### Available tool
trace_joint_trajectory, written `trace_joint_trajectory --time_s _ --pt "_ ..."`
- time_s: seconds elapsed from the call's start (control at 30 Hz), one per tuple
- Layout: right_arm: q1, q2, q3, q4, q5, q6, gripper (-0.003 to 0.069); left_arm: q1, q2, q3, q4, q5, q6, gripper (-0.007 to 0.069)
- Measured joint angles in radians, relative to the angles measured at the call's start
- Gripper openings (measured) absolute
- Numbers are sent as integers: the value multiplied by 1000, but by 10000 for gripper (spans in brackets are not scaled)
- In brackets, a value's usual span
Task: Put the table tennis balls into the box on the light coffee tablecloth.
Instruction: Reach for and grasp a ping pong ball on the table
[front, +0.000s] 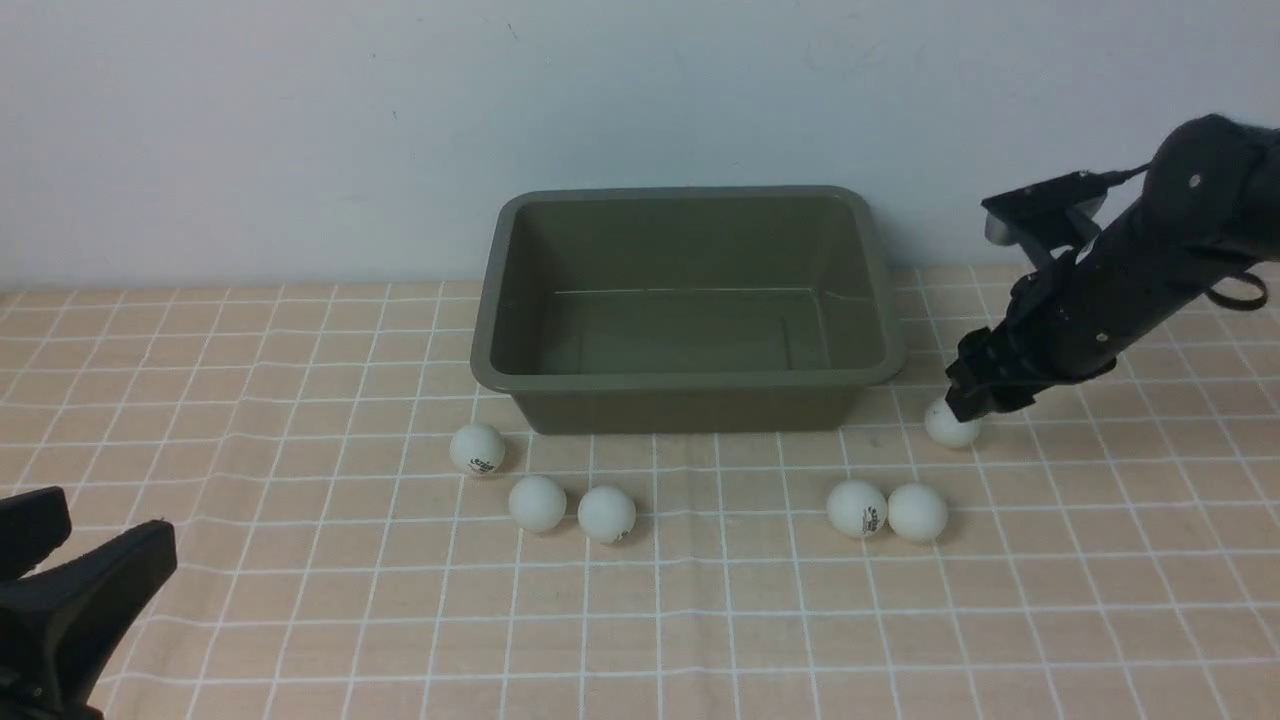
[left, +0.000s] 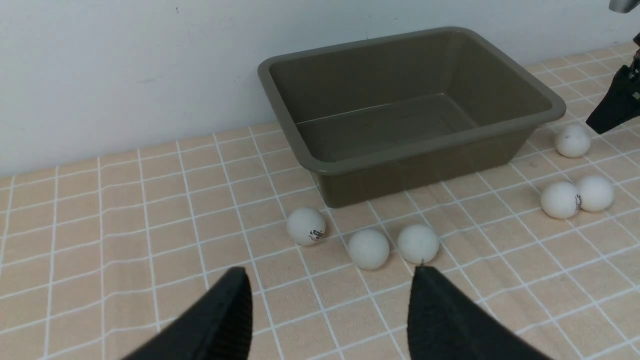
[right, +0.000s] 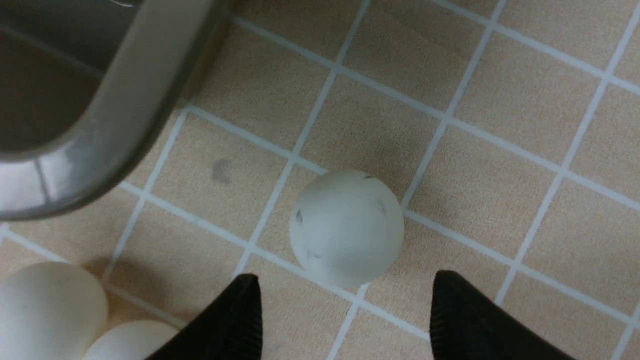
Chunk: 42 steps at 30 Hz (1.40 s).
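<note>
Table tennis balls (front: 606, 514): six, all on the light coffee tablecloth (front: 300, 600), none in the box (front: 690, 380). The olive-green box stands empty at the back, against the white wall (front: 300, 120). Three balls lie in a loose row in front of the box's left front corner, and the leftmost ball (front: 477, 449) shows a dark logo. Two more lie touching each other in front of the right front corner; the logo-marked one (front: 857, 508) is on the left.

My right gripper (front: 965, 400) is down low just beside the box's right front corner, over the sixth ball (front: 951, 424). My fingers (right: 225, 325) there stand wider apart than the ball, which sits just past the tips, not clamped. Nothing is held.

My left gripper (left: 328, 272) hangs at the near left, well apart from the balls. Its fingers are spread and empty.
</note>
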<state>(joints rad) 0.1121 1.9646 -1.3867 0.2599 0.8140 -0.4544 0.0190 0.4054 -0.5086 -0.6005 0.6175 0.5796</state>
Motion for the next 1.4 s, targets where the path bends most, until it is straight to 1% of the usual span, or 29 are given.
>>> trace_joint_trajectory --time_s 0.23,0.53,0.67,0.73,0.77,0.8,0.9,1.03,1.13,1.17,1.27,1.4 --pt "0 33 0 9 -48 -32 414 0 0 0 0 0 7 351" --pt "0 97 -7 84 -85 -82 414 0 0 0 0 0 10 351" --pt "0 108 -7 99 -104 -88 409 0 0 0 0 3 10 351" --pt "0 108 -7 99 -107 -88 398 0 0 0 0 5 9 351" --pt "0 108 -7 93 -111 -88 370 0 0 0 0 6 9 351" --pt "0 108 -8 84 -111 -88 361 0 0 0 0 8 8 351" --pt "0 108 -8 60 -111 -84 362 0 0 0 0 8 8 351" --pt "-9 75 -10 4 -112 -34 362 0 0 0 0 9 7 351" --pt "-19 17 -39 0 -107 -13 362 0 0 0 0 13 7 351" --pt "-20 1 -61 10 -102 -13 362 0 0 0 0 16 7 351" --pt "-18 -37 -143 107 -53 -33 362 0 0 0 0 31 7 351" --pt "-5 -32 -230 287 30 -143 362 0 0 0 0 34 6 351"
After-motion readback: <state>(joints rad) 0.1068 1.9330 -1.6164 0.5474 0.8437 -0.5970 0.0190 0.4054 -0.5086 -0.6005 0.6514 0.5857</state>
